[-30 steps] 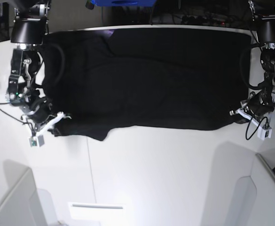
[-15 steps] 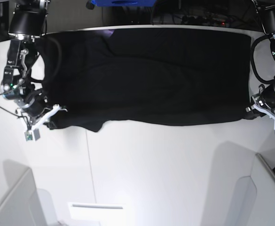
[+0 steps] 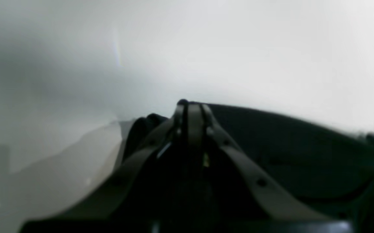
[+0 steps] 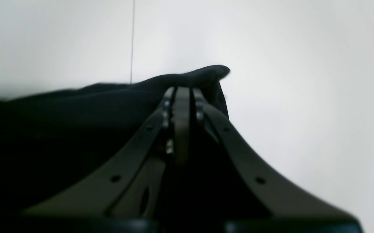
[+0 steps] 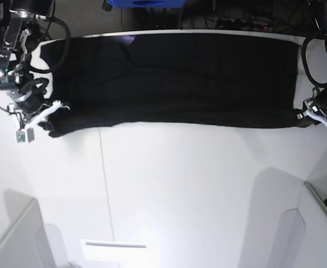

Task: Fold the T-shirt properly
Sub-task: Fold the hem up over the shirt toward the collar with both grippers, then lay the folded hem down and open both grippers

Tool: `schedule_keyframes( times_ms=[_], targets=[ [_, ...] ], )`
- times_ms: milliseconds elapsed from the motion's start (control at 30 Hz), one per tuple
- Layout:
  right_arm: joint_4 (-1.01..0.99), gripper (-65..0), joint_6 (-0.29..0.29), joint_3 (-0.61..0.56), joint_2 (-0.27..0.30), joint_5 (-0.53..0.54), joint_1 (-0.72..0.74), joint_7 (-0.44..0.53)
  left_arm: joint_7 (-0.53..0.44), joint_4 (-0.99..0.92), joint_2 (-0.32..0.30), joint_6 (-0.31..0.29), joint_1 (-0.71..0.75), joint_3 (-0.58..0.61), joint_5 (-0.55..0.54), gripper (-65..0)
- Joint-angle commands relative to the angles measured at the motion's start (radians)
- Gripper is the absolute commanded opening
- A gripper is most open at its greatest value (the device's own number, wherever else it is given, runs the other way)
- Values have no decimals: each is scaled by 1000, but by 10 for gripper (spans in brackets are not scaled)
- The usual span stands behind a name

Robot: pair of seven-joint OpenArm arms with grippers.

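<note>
The large black soft cloth T-shirt (image 5: 174, 78) lies spread across the far half of the white flat table (image 5: 185, 190), its near edge pulled straight. The right gripper (image 5: 51, 109) is clamped on one near corner, and the left gripper (image 5: 306, 114) is clamped on the other corner.

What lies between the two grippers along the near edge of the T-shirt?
In the base view, only the T-shirt itself: its near hem runs taut from the right gripper to the left gripper. Bare white table lies below.
</note>
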Motion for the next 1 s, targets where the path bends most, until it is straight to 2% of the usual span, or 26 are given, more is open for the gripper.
schedule_keyframes(
  times_ms=[0,67,133,367,567,667,733,967],
  targets=[
    [18,-650,7,11,16,9,-1,23,-11,14,-23,-24,2,-15,-11,-650],
    [18,-650,7,11,16,9,-21,27,-11,11,-23,-83,10,-20,-7,-650],
    [18,-650,7,11,15,9,-30,27,-11,13,-23,-119,36,-20,-7,-650],
    [89,-650,7,17,11,9,-103,32,-13,13,-23,-125,102,-35,-7,-650],
    [113,-650,10,109,-18,11,-159,24,-11,16,-26,-125,151,-84,9,-650],
    [129,-650,39,123,-25,11,-200,26,-11,37,-31,-125,165,-61,76,-650],
    [129,-650,56,130,-50,11,-226,30,-11,64,-31,-126,176,-46,119,-650],
    [139,-650,115,189,-96,11,-304,29,-13,90,-29,-126,223,-43,142,-650]
  ],
)
